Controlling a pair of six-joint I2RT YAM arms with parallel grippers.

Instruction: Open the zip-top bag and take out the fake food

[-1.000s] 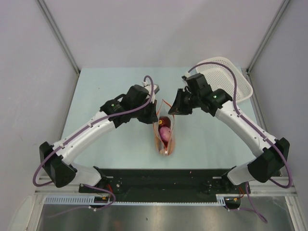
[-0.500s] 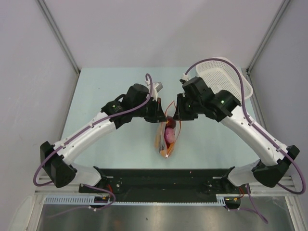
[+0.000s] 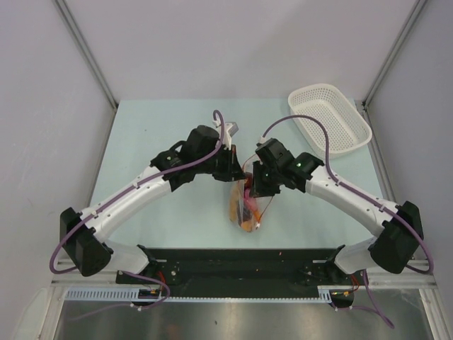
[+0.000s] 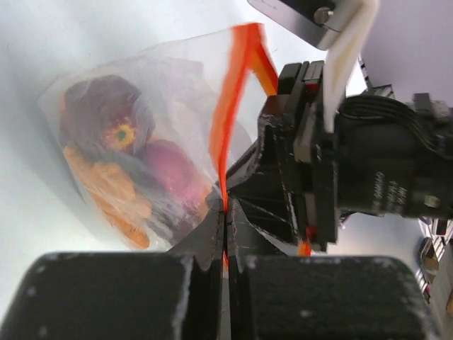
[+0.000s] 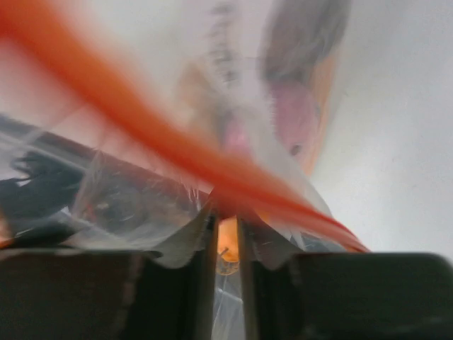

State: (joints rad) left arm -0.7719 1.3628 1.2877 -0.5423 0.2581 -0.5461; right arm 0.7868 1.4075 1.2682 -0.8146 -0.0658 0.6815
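The clear zip-top bag [image 3: 245, 207] hangs between both grippers at the table's middle, with its red-orange zip strip [image 4: 233, 106] on top. The fake food [image 3: 245, 200] lies inside it: a dark maroon lump [image 4: 106, 120], orange chunks [image 4: 113, 193] and a purple-pink bulb [image 4: 175, 168]. My left gripper [image 3: 237, 174] is shut on the strip [image 4: 225, 212] at the bag's left lip. My right gripper [image 3: 259, 187] is slightly open inside the bag's mouth, and blurred pink and orange pieces [image 5: 290, 113] show beyond it. I see no slider tab.
A white perforated basket [image 3: 330, 117] stands at the back right corner of the pale green table [image 3: 156, 127]. Grey walls enclose the left, back and right. The arm bases and a black rail run along the near edge.
My right gripper has moved down into the bag's mouth, uncovering the basket. The left gripper stays on the strip. The bag hangs more upright between them.
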